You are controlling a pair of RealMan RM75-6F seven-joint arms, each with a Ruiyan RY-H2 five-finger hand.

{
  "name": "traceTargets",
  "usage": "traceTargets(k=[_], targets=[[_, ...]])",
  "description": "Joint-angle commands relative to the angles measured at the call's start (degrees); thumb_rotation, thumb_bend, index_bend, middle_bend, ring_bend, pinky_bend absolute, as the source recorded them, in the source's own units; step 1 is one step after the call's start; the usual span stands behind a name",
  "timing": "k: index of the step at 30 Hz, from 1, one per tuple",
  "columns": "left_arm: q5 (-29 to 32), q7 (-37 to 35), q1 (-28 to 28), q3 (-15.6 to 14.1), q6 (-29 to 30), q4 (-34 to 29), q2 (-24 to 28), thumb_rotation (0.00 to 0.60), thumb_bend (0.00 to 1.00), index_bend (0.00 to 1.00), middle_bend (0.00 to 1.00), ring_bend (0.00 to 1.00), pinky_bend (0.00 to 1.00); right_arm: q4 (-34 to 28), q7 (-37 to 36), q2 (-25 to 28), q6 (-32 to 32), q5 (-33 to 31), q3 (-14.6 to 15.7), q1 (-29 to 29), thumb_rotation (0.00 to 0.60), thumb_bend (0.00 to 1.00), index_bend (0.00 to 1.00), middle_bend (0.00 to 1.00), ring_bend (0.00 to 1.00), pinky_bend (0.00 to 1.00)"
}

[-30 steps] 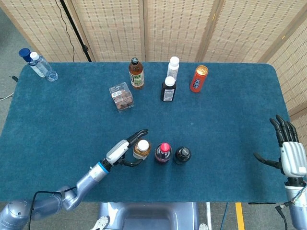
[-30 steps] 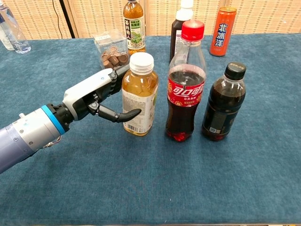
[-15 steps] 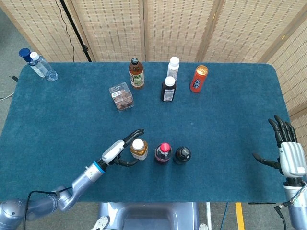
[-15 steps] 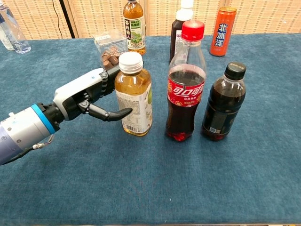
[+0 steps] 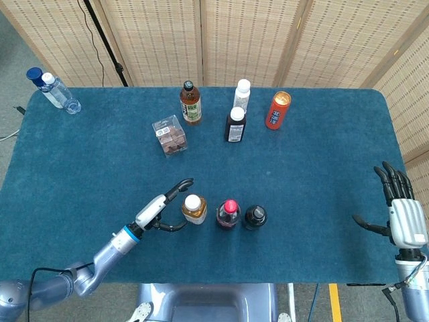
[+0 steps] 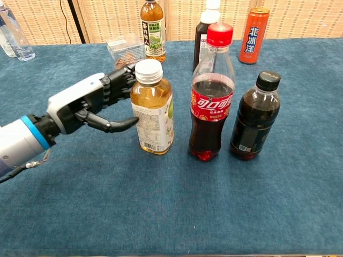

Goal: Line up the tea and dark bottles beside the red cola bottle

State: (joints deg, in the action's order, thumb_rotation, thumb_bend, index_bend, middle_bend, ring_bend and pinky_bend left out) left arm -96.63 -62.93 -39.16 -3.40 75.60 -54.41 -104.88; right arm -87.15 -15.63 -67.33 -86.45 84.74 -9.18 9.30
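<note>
Blue felt-like worktop (image 6: 161, 214) under me: I see the tea bottle (image 6: 153, 107), ribbed white cap, upright just left of the red cola bottle (image 6: 211, 93), with the squat dark bottle (image 6: 255, 116) right of it. My left hand (image 6: 88, 101) is released, fingers spread beside the tea; my right hand (image 5: 402, 218) is empty, splayed.

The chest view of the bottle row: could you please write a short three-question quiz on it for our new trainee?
1. True or false: the left hand grips the tea bottle.
2. Which bottle stands in the middle of the row? A) the dark bottle B) the red cola bottle C) the tea bottle
3. Fill in: the tea bottle's cap is ____.

Key: 1 false, its fingers are spread just beside it; 2 B; 3 white.
</note>
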Motion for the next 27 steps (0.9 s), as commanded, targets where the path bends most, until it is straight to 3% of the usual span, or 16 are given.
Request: traceTargets(k=[1, 4, 7, 15, 21, 27], targets=[[-1.1, 1.5, 0.8, -1.0, 1.3, -2.2, 3.3, 0.600, 0.32, 0.00, 0.00, 0.00, 0.08, -0.1, 0.1, 0.0, -0.1, 0.2, 0.1, -0.1, 0.600, 0.00, 0.00, 0.00, 0.00, 0.00], [-2.3, 8.0, 1.3, -2.7, 1.3, -6.6, 9.5, 0.600, 0.32, 0.00, 0.00, 0.00, 0.00, -0.2, 1.3, 0.1, 0.1, 0.2, 0.4, -0.1, 0.600, 0.00, 0.00, 0.00, 0.00, 0.00], [-1.1, 19.2, 3.3, -2.9, 2.2, -14.0, 16.9, 0.600, 0.31, 0.00, 0.00, 0.00, 0.00, -0.5, 4.2, 0.4, 0.6, -0.1, 0.8, -0.2, 0.600, 0.00, 0.00, 0.00, 0.00, 0.00], [8.7, 51.4, 13.7, -1.1, 9.4, -32.0, 33.6, 0.600, 0.31, 0.00, 0.00, 0.00, 0.00, -2.1, 17.8, -0.5, -2.6, -2.2, -0.4, -1.3, 0.600, 0.00, 0.00, 0.00, 0.00, 0.00], [12.9, 56.6, 21.4, -1.7, 14.9, -36.6, 38.9, 0.600, 0.22, 0.00, 0.00, 0.00, 0.00, -3.1, 18.5, -0.4, -3.3, -1.4, -0.2, -1.6, 0.600, 0.00, 0.00, 0.00, 0.00, 0.00], [14.2, 58.3, 26.6, -1.0, 18.8, -36.3, 39.0, 0.600, 0.18, 0.00, 0.00, 0.00, 0.00, -3.5, 20.4, 0.7, -1.3, -1.3, 1.0, -1.6, 0.600, 0.00, 0.00, 0.00, 0.00, 0.00]])
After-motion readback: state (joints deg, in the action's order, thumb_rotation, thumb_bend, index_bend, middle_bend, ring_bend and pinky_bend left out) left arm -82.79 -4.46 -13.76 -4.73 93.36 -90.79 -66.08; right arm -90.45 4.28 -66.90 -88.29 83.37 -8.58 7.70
